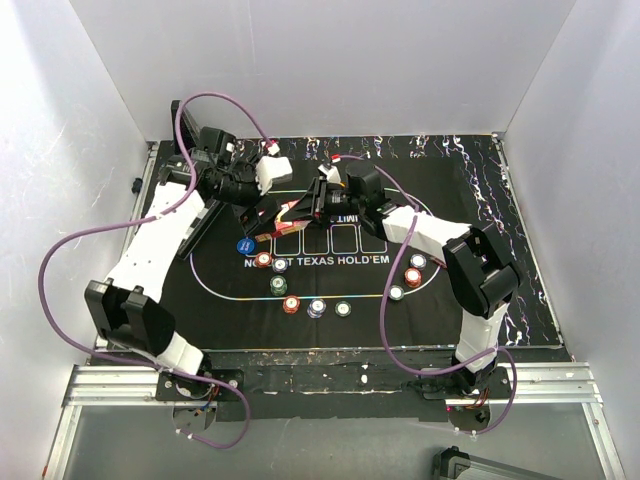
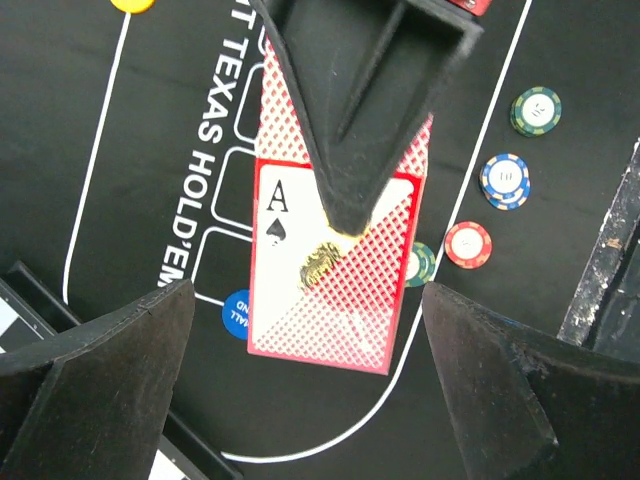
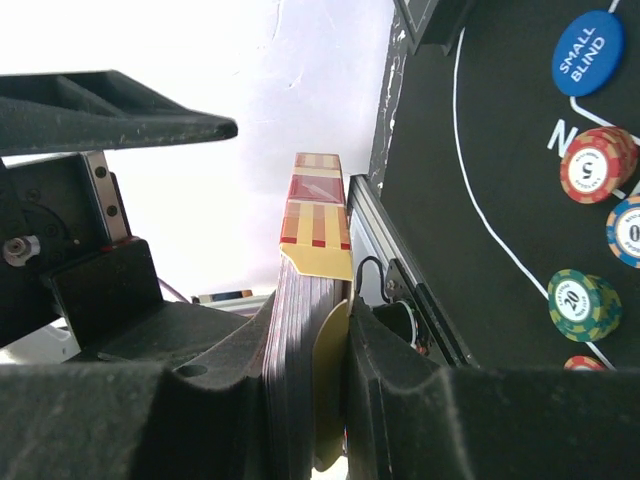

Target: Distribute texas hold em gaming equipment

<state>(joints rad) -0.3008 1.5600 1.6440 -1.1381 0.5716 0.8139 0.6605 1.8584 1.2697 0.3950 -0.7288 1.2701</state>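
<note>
My right gripper (image 1: 302, 208) (image 3: 312, 325) is shut on a red-pink card box (image 3: 316, 215) with its flap open and the card edges showing. It holds the box above the black mat. The left wrist view shows the box (image 2: 335, 290) with an ace of spades on it, under the right gripper's finger (image 2: 365, 110). My left gripper (image 1: 262, 212) (image 2: 308, 298) is open, its fingers on either side of the box and apart from it. A blue small blind disc (image 1: 243, 245) (image 2: 236, 312) (image 3: 588, 52) lies on the mat. A yellow disc (image 2: 132, 3) is at the frame's top edge.
Poker chips lie on the black printed mat (image 1: 450, 200): red (image 1: 263, 260), green (image 1: 279, 286) and blue-white (image 1: 317, 308) ones near the front, three more at the right (image 1: 412, 277). A black case's edge (image 2: 15, 310) is at the left. White walls enclose the table.
</note>
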